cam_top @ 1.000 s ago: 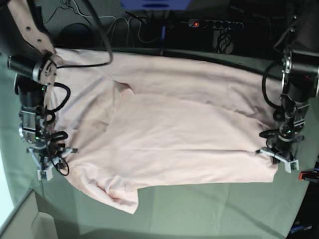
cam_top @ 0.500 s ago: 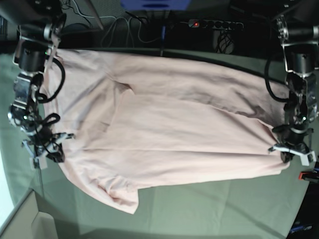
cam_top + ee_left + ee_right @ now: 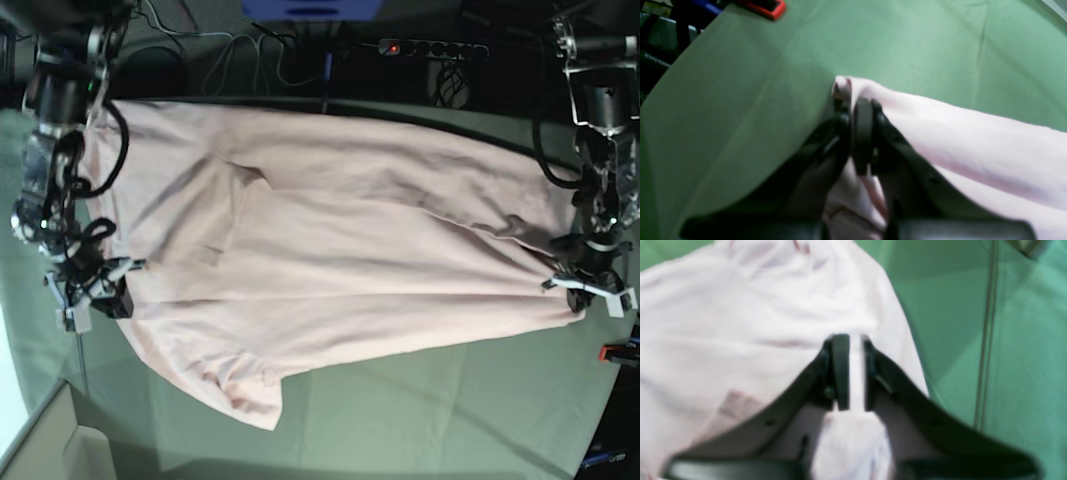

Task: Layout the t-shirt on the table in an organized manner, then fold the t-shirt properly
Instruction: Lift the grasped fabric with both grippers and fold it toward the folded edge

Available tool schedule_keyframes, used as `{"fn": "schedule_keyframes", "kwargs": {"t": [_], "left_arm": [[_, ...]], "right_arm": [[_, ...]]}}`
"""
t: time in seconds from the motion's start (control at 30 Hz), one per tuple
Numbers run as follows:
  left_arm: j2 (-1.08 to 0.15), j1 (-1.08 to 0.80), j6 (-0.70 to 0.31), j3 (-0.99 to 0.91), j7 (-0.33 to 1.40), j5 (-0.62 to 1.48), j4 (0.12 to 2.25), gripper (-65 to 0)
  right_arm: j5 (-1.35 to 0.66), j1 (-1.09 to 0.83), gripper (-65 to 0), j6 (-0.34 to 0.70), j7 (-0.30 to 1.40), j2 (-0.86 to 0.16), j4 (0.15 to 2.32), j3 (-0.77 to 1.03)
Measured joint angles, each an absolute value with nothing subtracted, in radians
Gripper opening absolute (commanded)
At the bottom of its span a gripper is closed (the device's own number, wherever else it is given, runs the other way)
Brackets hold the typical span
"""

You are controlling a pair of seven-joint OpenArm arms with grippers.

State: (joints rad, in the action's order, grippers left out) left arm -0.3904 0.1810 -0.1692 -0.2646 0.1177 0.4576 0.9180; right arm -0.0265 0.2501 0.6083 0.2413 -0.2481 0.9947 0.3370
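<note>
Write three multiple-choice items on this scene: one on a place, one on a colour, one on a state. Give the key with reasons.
1. Where does the left hand hold the t-shirt in the base view?
A. at its right end
B. at its middle
C. at its top edge

2. What colour is the cloth on the table?
A. white
B. grey-green
C. blue

3. What state is the right hand in?
A. open above the shirt
B. shut on bare table
C. shut on pink fabric

Key: 1 A, the hand sits at the shirt's right corner; 2 B, green cloth shows around the shirt; 3 A, the right wrist view shows the jaws parted above the fabric.
</note>
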Motion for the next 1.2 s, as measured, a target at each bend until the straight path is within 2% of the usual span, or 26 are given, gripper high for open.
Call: {"fn": "schedule_keyframes", "kwargs": {"t": [0.13,0.2,0.37,0.53,0.6,0.67,0.7,0.77,0.8,0.97,1.2], "left_arm": [[-0.390,0.181,-0.167,-0.265,0.120,0.457,0.917,-64.9],[-0.390,0.180,-0.165,-0.265,0.120,0.457,0.916,-64.9],[-0.390,0.180,-0.165,-0.265,0.120,0.457,0.916,-64.9],[-0.390,0.180,-0.165,-0.265,0.120,0.457,0.916,-64.9],[-0.390,0.180,-0.165,-0.265,0.120,0.457,0.916,-64.9],[-0.390,0.180,-0.165,-0.265,0.120,0.457,0.916,-64.9],[-0.390,0.180,-0.165,-0.265,0.120,0.457,0.916,-64.9],[-0.390,0.180,-0.166,-0.265,0.120,0.457,0.916,-64.9],[-0.390,0.180,-0.166,-0.265,0.120,0.457,0.916,-64.9],[-0.390,0.180,-0.165,-0.265,0.120,0.457,0.916,-64.9],[-0.389,0.177,-0.167,-0.265,0.121,0.458,0.921,-64.9]], "right_arm": [[0.098,0.447,-32.7,0.599,0.226,-0.287,0.675,0.347],[0.125,0.521,-27.7,0.597,0.192,-0.310,0.530,0.348],[0.138,0.570,-26.5,0.595,0.054,-0.318,0.373,0.344],[0.139,0.564,-26.8,0.595,0.043,-0.312,0.339,0.343],[0.138,0.565,-29.5,0.594,0.038,-0.305,0.325,0.343],[0.133,0.565,-37.7,0.564,0.025,-0.295,0.319,0.342],[0.134,0.565,-43.5,0.553,0.025,-0.293,0.319,0.339],[0.134,0.565,-59.9,0.525,0.030,-0.294,0.319,0.323],[0.133,0.565,-65.0,0.505,0.028,-0.294,0.319,0.305],[0.131,0.568,-65.0,0.473,0.022,-0.297,0.323,0.235],[0.127,0.563,-65.0,0.497,0.028,-0.297,0.325,0.287]]}}
